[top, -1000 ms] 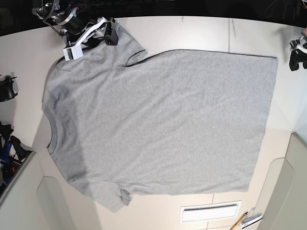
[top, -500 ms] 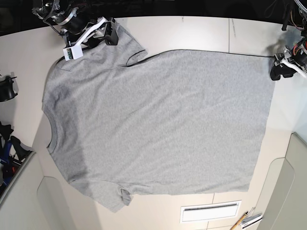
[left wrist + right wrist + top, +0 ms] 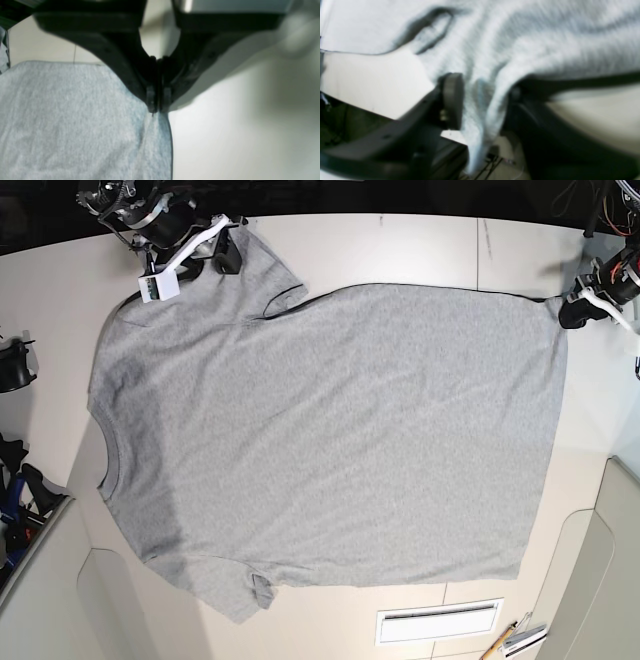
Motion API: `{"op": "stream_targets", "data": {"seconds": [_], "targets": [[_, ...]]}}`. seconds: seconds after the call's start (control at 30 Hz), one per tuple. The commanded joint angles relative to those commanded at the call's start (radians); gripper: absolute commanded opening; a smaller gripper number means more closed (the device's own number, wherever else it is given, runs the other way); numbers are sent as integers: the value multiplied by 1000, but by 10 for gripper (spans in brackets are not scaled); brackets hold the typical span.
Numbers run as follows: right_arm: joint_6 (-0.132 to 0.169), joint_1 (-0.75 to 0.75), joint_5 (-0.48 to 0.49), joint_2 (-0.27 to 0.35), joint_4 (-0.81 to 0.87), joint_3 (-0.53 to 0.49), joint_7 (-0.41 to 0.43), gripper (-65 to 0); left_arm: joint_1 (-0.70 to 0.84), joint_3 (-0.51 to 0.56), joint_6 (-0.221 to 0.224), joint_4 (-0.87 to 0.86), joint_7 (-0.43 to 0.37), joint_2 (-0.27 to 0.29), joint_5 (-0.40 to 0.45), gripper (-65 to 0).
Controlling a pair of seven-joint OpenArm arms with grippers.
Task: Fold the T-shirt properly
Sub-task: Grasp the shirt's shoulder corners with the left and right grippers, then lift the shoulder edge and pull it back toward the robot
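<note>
Base view's got the grey T-shirt (image 3: 340, 430) spread flat across the tabletop (image 3: 400, 245), plain side up, mostly below both grippers. Left gripper (image 3: 568, 316) is pinched closed on its far hem corner, little creases running off the tips. Right gripper (image 3: 190, 268) has a bunch of the sleeve end between its fingers, not yet clamped. So I'd call it the first fold, still being gripped; next both probably need to lift together and bring that edge over, without the corner slipping.

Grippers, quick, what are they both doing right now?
Left gripper: closed, pinching a hem corner of the grey T-shirt.
Right gripper: still partly open around bunched cloth of the same shirt.
</note>
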Motion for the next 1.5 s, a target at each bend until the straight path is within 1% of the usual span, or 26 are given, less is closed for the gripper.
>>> {"op": "stream_targets", "data": {"seconds": [0.03, 0.07, 0.1, 0.17, 0.27, 0.33, 0.37, 0.47, 0.53, 0.57, 0.67, 0.73, 0.77, 0.87, 0.9, 0.97, 1.1, 1.17, 1.23, 1.27, 1.4, 1.5], "targets": [[1, 0, 0, 0, 0, 0, 13, -629, 0, 0, 0, 0, -13, 0, 0, -650], [1, 0, -10, 0, 0, 0, 20, -650, 0, 0, 0, 0, -23, 0, 0, -650], [10, 5, -37, 0, 0, 0, 22, -650, 0, 0, 0, 0, -29, 0, 0, -650], [47, 22, -112, 0, 2, 2, 17, -650, 0, 0, 0, 0, -38, 0, 0, -650], [63, 45, -122, 0, 5, 19, 10, -650, 0, 0, 0, 0, -37, 0, 1, -650], [72, 47, -117, 0, 22, 42, -17, -650, 0, 0, 0, 0, -37, -9, 15, -650], [75, 44, -103, 1, 38, 59, -32, -650, 0, 0, 0, 0, -37, -16, 15, -650], [141, 39, -6, 3, 71, 129, -99, -650, 0, -5, 0, 10, -35, -41, 4, -650], [177, 28, 59, 3, 87, 180, -129, -650, 0, -5, 0, 21, 5, -56, -17, -650], [204, 19, 92, 3, 97, 206, -142, -650, 0, -5, 0, 29, 37, -62, -43, -650], [265, -8, 196, 3, 128, 282, -180, -650, 0, -5, 0, 57, 98, -79, -117, -650], [284, -22, 261, 3, 141, 333, -206, -650, 0, -5, 0, 77, 102, -92, -125, -650], [302, -27, 291, 3, 147, 357, -222, -650, 0, -5, 0, 89, 103, -97, -124, -650], [339, -28, 356, 3, 161, 416, -248, -650, 0, -5, 0, 125, 101, -108, -129, -650], [345, -28, 369, 3, 170, 430, -248, -650, -3, -7, 0, 138, 102, -111, -128, -650], [345, -21, 370, 3, 193, 452, -246, -650, -9, -40, 0, 158, 101, -110, -133, -650], [345, 11, 367, 3, 203, 459, -243, -650, -9, -146, 0, 167, 97, -111, -182, -650], [345, 55, 357, 3, 203, 459, -243, -650, -11, -154, 0, 167, 97, -110, -191, -650], [345, 110, 340, 3, 200, 459, -243, -650, -14, -153, 0, 166, 63, -107, -190, -650], [345, 137, 335, 3, 193, 458, -244, -650, -23, -153, 0, 166, 42, -107, -179, -650], [345, 245, 318, 3, 121, 449, -243, -650, -109, -148, 0, 161, -1, -85, -99, -650], [345, 333, 317, 3, 46, 426, -244, -650, -161, -106, 0, 161, -13, -76, -58, -650]]}}
